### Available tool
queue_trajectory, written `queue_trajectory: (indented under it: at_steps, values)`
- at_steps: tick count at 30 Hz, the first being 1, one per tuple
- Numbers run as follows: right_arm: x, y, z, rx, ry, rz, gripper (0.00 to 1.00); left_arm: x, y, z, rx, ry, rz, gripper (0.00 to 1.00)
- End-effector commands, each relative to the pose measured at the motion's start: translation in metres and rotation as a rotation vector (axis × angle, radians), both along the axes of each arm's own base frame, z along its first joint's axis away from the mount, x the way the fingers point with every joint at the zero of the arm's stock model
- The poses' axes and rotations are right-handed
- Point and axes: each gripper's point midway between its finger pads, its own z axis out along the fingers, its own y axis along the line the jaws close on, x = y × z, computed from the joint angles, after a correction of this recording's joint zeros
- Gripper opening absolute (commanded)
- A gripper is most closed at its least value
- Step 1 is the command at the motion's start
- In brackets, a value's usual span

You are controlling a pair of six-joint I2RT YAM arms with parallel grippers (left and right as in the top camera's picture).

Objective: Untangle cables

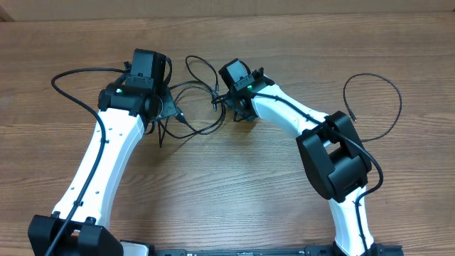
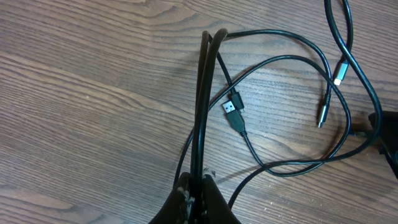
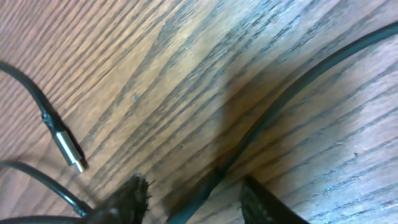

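My left gripper [image 2: 195, 186] clamps the cables [image 2: 201, 93]; my right gripper [image 3: 196, 194] straddles one, jaws apart, on the wooden desk [image 1: 213, 203]

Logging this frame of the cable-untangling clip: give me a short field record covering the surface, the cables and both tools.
surface: wooden table
cables: thin black cords, looped over one another between the two arms
lone cable: lies apart from the tangle, on the right arm's side
left tool: shut on a bundle of cable strands
right tool: open, low over the wood, one cable running between its fingers, not pinched
USB plug: free on the table, not held
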Motion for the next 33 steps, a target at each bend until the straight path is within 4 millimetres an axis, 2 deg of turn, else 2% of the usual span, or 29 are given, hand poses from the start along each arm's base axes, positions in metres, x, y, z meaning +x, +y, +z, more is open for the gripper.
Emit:
queue_trajectory:
  at_steps: [1,2,6,9,13,19,23,27,29,32,33]
  values:
    - [-0.02,-0.011,-0.027,-0.043,0.069,-0.025,0.42,0.0,-0.004,0.002,-0.014,-0.003,0.001,0.04]
    - [-0.022,-0.012,-0.028,-0.045,0.073,-0.025,0.41,0.0,-0.004,0.002,-0.014,-0.003,0.001,0.04]
    - [-0.025,-0.014,-0.029,-0.053,0.085,-0.024,0.25,0.0,-0.004,0.001,-0.013,-0.001,0.001,0.04]
    - [-0.028,-0.015,-0.03,-0.059,0.099,-0.023,0.16,0.0,-0.004,0.001,-0.014,-0.002,0.001,0.04]
    - [-0.032,-0.018,-0.032,-0.074,0.118,-0.02,0.14,0.0,-0.004,0.001,-0.013,-0.002,0.001,0.04]
    - [-0.037,-0.026,-0.032,-0.092,0.147,-0.03,0.05,0.0,-0.004,0.001,-0.014,-0.002,0.001,0.04]
    - [-0.034,-0.041,-0.02,-0.106,0.149,-0.059,0.04,0.0,-0.004,0.001,-0.013,-0.001,0.001,0.04]
    - [-0.026,-0.072,0.008,-0.169,0.11,-0.099,0.04,0.0,-0.004,0.001,-0.014,-0.002,0.001,0.04]
    - [-0.022,-0.094,0.028,-0.219,0.085,-0.095,0.04,0.0,-0.004,0.001,-0.013,-0.002,0.001,0.04]
    - [-0.02,-0.141,0.061,-0.315,0.065,-0.104,0.04,0.0,-0.004,0.002,-0.013,-0.003,0.001,0.04]
    - [-0.021,-0.167,0.075,-0.362,0.063,-0.136,0.04,0.0,-0.004,0.002,-0.013,-0.003,0.001,0.04]
